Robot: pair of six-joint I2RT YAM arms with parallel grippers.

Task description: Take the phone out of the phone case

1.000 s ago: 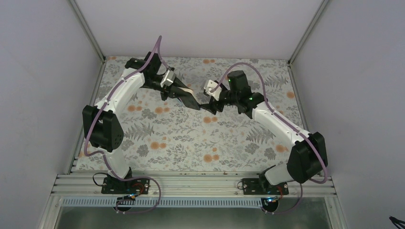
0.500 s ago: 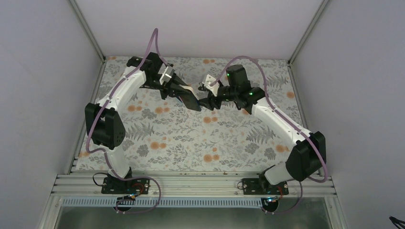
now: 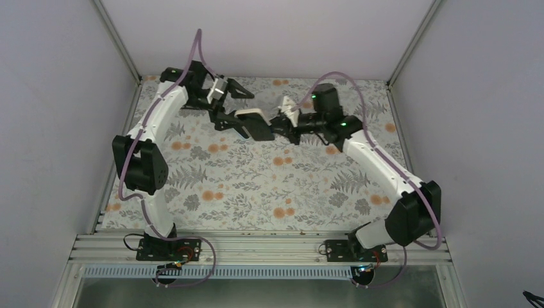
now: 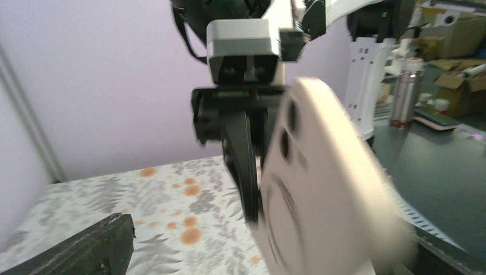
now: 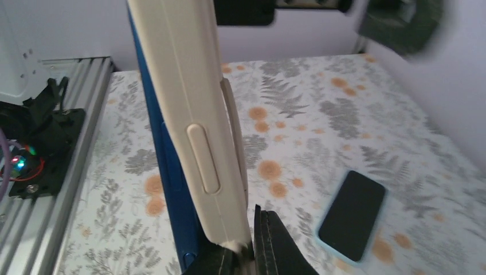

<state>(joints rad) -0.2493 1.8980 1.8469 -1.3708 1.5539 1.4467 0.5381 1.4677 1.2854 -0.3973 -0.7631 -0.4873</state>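
Observation:
A cream phone case [image 5: 189,97] with a blue phone [image 5: 150,132] pressed along its side stands on end in the right wrist view. My right gripper [image 5: 252,232] is shut on its lower end. From above, the case [image 3: 250,114] hangs over the back middle of the table, its dark face [image 3: 260,129] turned toward the arms, and the right gripper [image 3: 277,125] holds its right end. My left gripper [image 3: 242,109] is open, one finger on either side of the case's left end, not pinching it. The left wrist view shows the case's blurred back [image 4: 321,189].
A second phone in a light blue case [image 5: 352,215] lies flat on the floral table [image 3: 256,186], seen whole only from the right wrist. The metal rail [image 3: 256,247] runs along the near edge, and pale walls enclose the other three sides.
The left gripper has opened and let go of the case, moving a little toward the back of the table. The right gripper has shut on the case's right end.

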